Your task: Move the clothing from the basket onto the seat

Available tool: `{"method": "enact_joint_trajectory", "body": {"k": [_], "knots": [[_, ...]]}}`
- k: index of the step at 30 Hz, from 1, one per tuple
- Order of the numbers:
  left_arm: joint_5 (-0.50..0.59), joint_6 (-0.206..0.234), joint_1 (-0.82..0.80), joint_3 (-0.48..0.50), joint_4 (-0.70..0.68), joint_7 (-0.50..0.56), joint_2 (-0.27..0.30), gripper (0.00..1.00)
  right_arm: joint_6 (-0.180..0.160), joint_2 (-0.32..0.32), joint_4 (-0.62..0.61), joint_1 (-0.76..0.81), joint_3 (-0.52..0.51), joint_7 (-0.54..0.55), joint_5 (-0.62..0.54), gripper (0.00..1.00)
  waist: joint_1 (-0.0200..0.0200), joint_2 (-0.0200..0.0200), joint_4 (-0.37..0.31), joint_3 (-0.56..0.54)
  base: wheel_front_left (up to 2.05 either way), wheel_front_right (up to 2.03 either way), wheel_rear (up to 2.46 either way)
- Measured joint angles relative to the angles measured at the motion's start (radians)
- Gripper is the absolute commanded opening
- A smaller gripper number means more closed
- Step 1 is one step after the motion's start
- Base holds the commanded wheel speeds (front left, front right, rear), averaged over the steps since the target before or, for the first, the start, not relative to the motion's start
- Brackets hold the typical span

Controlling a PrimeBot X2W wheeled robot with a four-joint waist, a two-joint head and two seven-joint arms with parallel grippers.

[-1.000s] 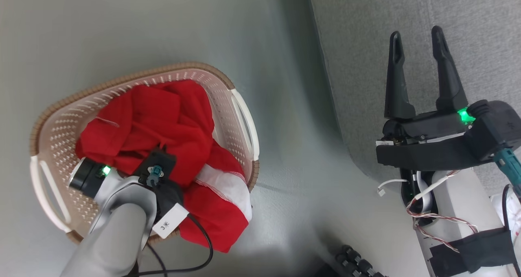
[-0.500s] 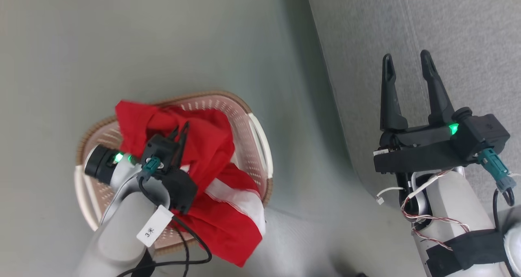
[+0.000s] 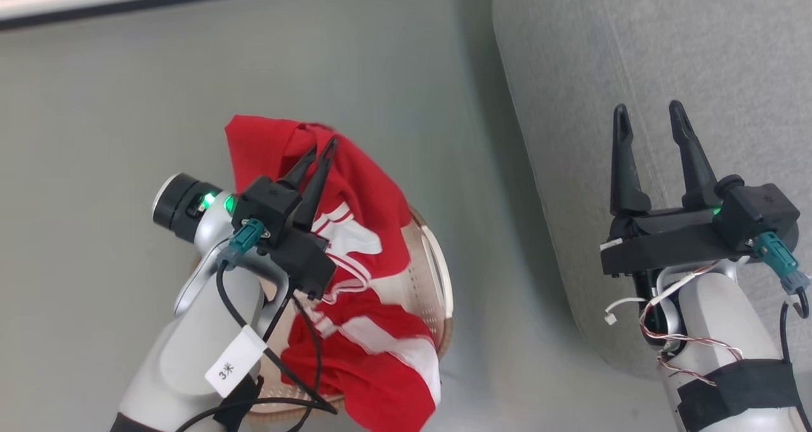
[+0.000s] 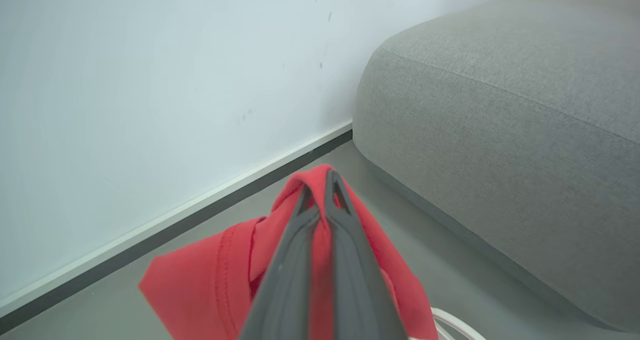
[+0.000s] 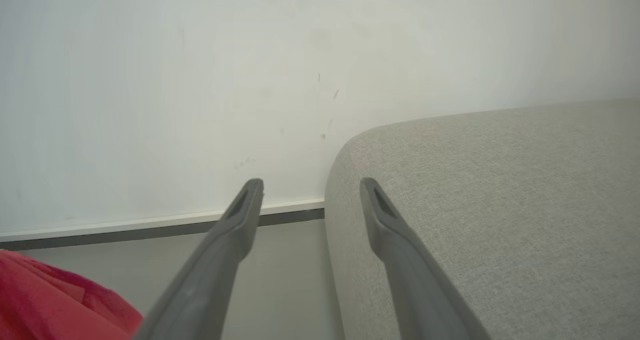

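In the head view, your left claw [image 3: 321, 145] at centre-left is clamped on the clothing [image 3: 365, 191], which hangs from its tips over the basket [image 3: 445, 278] at bottom centre. Bare floor [image 3: 482, 165] separates the basket from the seat [image 3: 698, 51] on the right, where your right claw [image 3: 648, 107] hovers spread and empty. In the left wrist view, red fabric drapes both fingers, and the wall [image 4: 150, 80] stands at upper left. In the right wrist view, the parted fingers frame the seat's rounded corner.
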Motion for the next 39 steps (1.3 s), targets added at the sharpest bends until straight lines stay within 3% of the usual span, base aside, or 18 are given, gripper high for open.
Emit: {"method": "enact_joint_trajectory", "body": {"k": [8,16,22,28,39], "knots": [[-0.033,-0.008,-0.021,-0.036,-0.074,0.0,0.013,0.0,0.019,-0.008,0.048,0.025,-0.004,0.0,0.0,1.0,0.0,0.0,0.03,-0.107,0.0,0.0,0.0],[-0.095,-0.008,-0.042,-0.114,-0.103,0.0,0.064,0.0,0.06,-0.012,0.095,0.039,0.027,0.0,-0.004,1.0,-0.0001,0.0,0.047,-0.215,0.0,0.0,0.0],[-0.143,-0.008,-0.065,-0.159,-0.106,0.0,0.07,0.0,0.087,-0.036,0.135,0.039,0.06,0.0,-0.02,1.0,-0.0002,0.0001,0.054,-0.295,0.0,0.0,0.0],[-0.173,-0.008,-0.077,-0.2,-0.099,0.0,0.065,0.0,0.114,-0.026,0.192,0.036,0.146,0.0,-0.028,1.0,0.0,0.0001,0.065,-0.374,0.0,0.0,0.0],[-0.234,-0.008,-0.058,-0.277,-0.097,0.002,0.041,0.0,0.123,-0.012,0.31,0.036,0.312,0.0,-0.028,1.0,0.0,0.0,0.093,-0.517,0.0,0.0,0.0]]}}
